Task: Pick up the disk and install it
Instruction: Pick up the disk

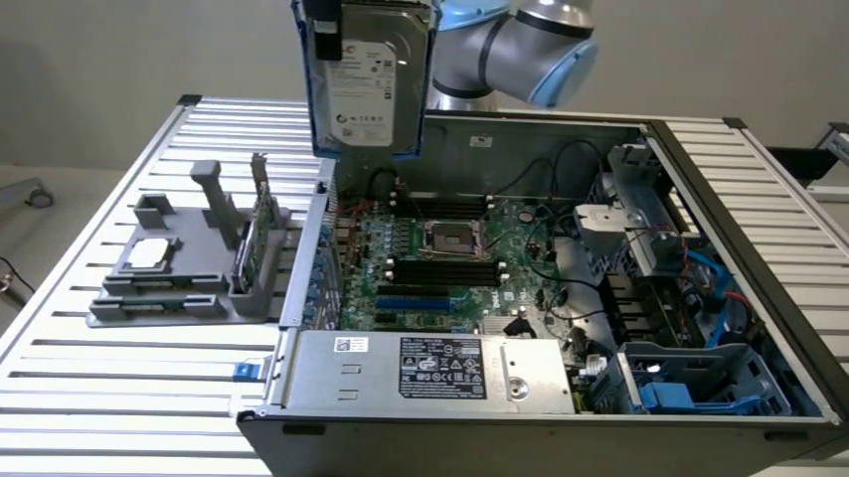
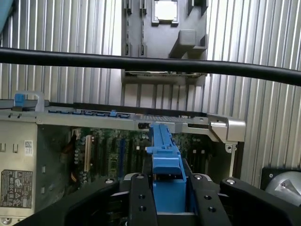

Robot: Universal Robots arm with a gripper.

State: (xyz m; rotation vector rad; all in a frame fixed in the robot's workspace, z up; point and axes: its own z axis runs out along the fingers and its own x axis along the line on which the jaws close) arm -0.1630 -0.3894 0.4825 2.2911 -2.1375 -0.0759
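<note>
Above the case point(image 1: 531, 449), in the exterior view, we see the disk point(image 1: 368, 84) hanging upright, white label outward, blue carrier point(image 1: 318, 60) framing it. At the wrist, we see the gripper point(image 2: 168, 181) clamping that carrier's edge.

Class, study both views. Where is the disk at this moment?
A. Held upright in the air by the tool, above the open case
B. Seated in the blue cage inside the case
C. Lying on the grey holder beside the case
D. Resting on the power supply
A: the disk hangs upright above the open case, its blue carrier clamped in the tool.
</note>
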